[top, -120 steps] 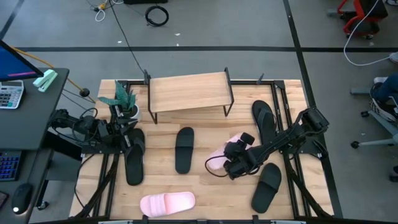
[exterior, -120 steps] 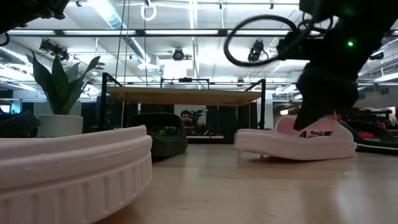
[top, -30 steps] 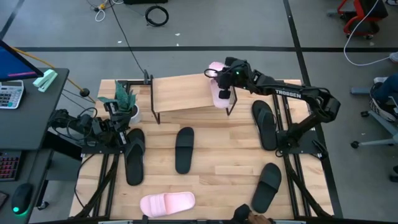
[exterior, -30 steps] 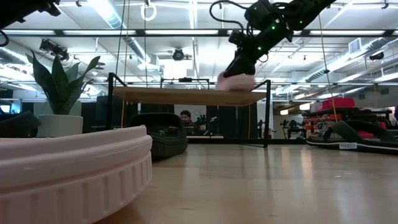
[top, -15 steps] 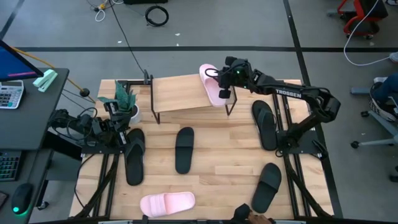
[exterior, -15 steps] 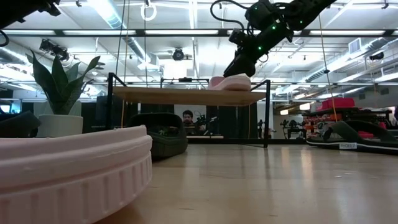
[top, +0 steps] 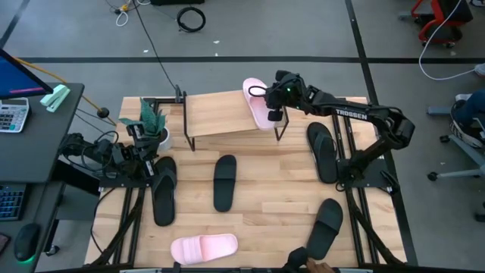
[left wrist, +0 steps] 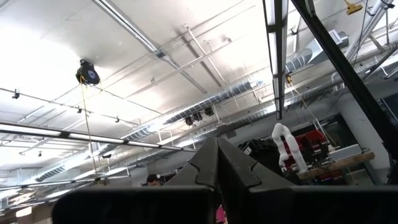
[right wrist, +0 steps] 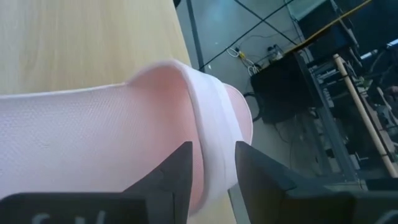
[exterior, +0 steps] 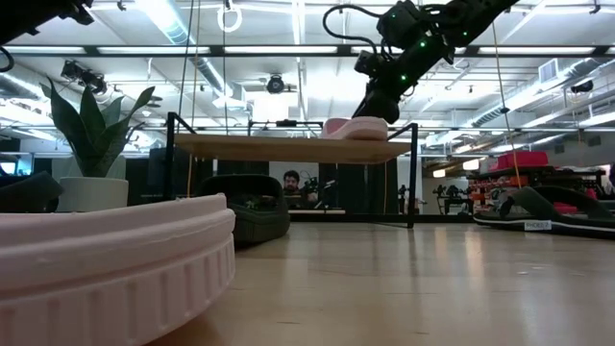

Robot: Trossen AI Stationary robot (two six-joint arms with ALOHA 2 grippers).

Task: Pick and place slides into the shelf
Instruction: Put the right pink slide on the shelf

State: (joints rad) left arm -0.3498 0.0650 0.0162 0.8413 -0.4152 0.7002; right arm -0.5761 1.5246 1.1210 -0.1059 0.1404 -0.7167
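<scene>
A pale pink slide (top: 256, 102) lies on the right end of the shelf's (top: 220, 114) light top board, sole down, with its far tip past the far edge. In the low view the pink slide (exterior: 354, 127) sits flat on the shelf (exterior: 288, 147). My right gripper (top: 275, 97) is above the slide, shut on it. A second pink slide (top: 204, 248) lies near the table's near edge. Black slides lie at the centre (top: 225, 182), right (top: 322, 152) and near right (top: 326, 227). Another black slide (top: 164, 189) is beside my left gripper (top: 148, 155), which is shut at the left edge. My right gripper (right wrist: 214, 154) pinches the slide's wide strap at its edge (right wrist: 214, 124). One finger (right wrist: 180, 171) is under the strap and the other finger (right wrist: 258, 177) is outside it. The fingers slant down from the right and above. The slide rests flat on the shelf top.
A potted plant (top: 151, 121) stands at the shelf's left end. The shelf's black legs (top: 279, 125) rise at the corners. Black frame rails run along the left and right of the table. A hand shows at the near edge (top: 307, 264). Bare wood lies between the central slides.
My right gripper has lifted the pink slide from the table onto the shelf top. The slide has turned to lie slanted and flat on the board, with its far tip past the far edge. In the last half second the arm has kept nearly still.
</scene>
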